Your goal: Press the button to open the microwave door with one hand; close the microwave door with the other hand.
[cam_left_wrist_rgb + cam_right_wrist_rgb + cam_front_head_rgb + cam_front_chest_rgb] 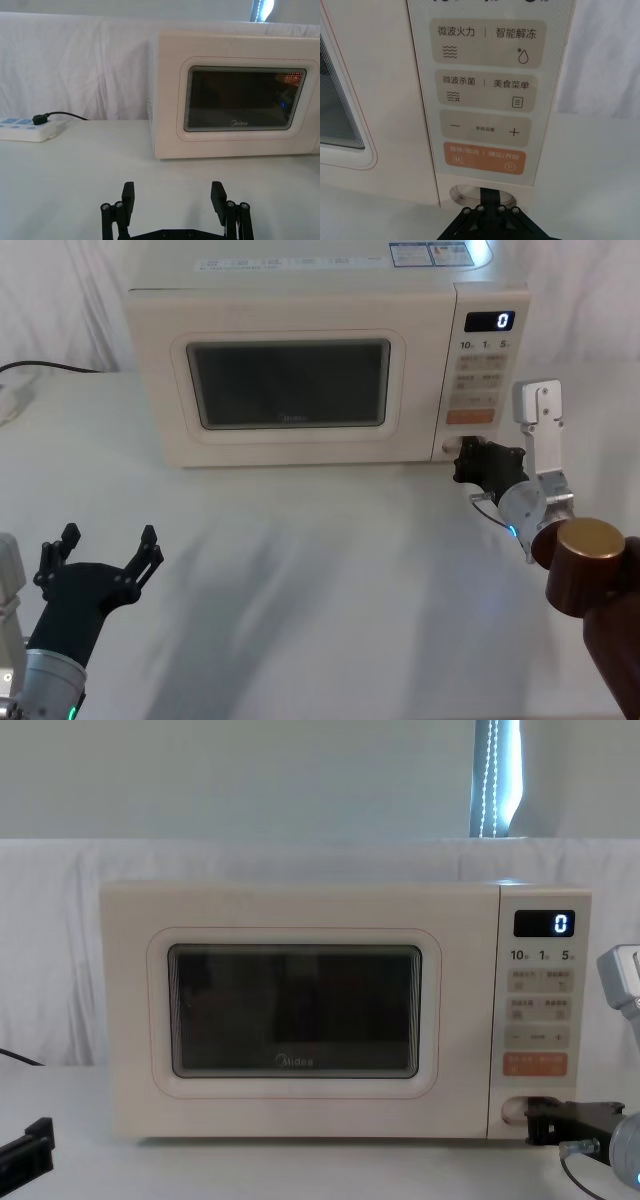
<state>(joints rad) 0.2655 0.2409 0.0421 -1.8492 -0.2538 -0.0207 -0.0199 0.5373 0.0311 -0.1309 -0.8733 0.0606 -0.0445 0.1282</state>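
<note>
Door [290, 1020] shut (cream, dark-windowed)

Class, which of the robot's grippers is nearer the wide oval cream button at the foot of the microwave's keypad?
Right. The right gripper is at the wide oval cream button; the left gripper hovers open over the table, well short of the microwave.

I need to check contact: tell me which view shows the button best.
The right wrist view: the button sits close up below the orange key, the right gripper at it. Head and chest views show it small, half covered.
</note>
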